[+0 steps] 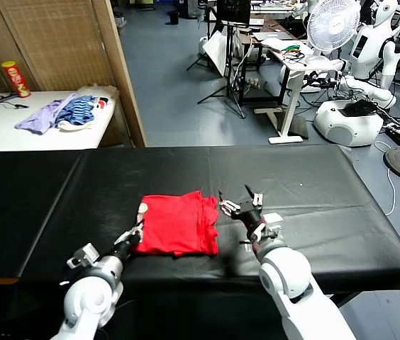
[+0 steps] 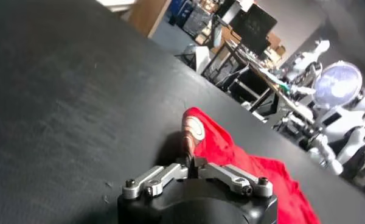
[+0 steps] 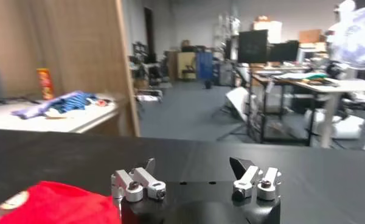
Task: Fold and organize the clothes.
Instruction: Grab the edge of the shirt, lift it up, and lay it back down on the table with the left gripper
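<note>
The red T-shirt (image 1: 179, 223) lies folded into a rough square on the black table (image 1: 313, 177), near the front middle. A bit of its bear print (image 1: 143, 207) shows at the turned-up left edge. My left gripper (image 1: 136, 232) is at the shirt's front left corner, closing on that edge of the cloth. In the left wrist view its gripper (image 2: 191, 163) is closing on the red shirt (image 2: 255, 170) just below the bear print (image 2: 193, 129). My right gripper (image 1: 240, 202) is open and empty, just right of the shirt's far right corner. In the right wrist view the right gripper (image 3: 194, 167) stands wide open, with the shirt (image 3: 48, 204) beside it.
A white side table (image 1: 15, 131) at the back left holds a heap of lavender and blue-striped garments (image 1: 62, 113) and a red can (image 1: 15, 78). A wooden partition (image 1: 125, 78) stands behind. A fan (image 1: 331, 28), desks and another robot (image 1: 359, 92) stand beyond the far right.
</note>
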